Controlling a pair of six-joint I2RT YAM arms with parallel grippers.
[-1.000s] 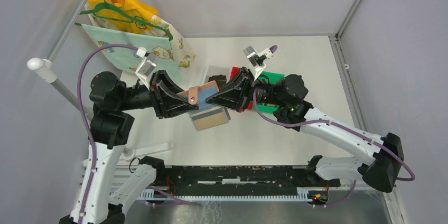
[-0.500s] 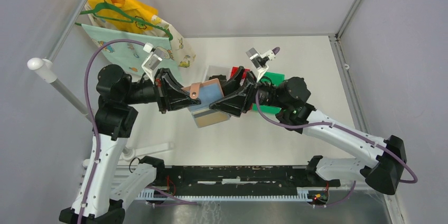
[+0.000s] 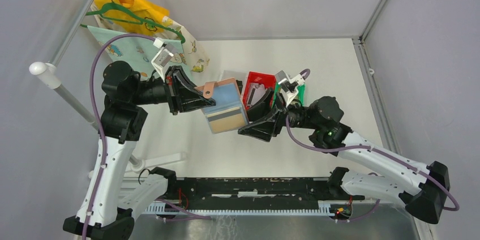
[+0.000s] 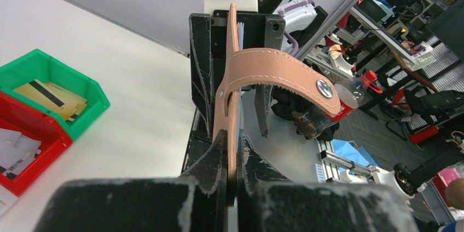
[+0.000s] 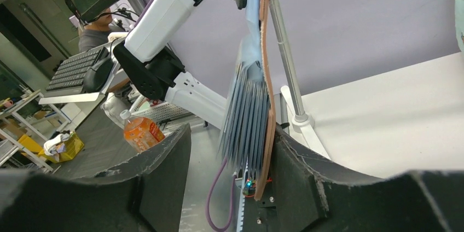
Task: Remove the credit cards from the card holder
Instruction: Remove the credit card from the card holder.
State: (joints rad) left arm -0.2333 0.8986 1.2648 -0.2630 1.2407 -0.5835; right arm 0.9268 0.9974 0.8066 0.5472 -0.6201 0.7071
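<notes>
Mid-frame in the overhead view, above the worktop [image 3: 339,81], the card holder [image 3: 225,108] hangs open in the air. The left pincer [image 3: 208,99] is clamped tight on its brown cover by the snap tab. The right pincer [image 3: 253,116] stands wide, jaws either side of the fanned pockets, gripping nothing. Credit cards [image 4: 48,94] lie in the green bin [image 4: 90,112].
</notes>
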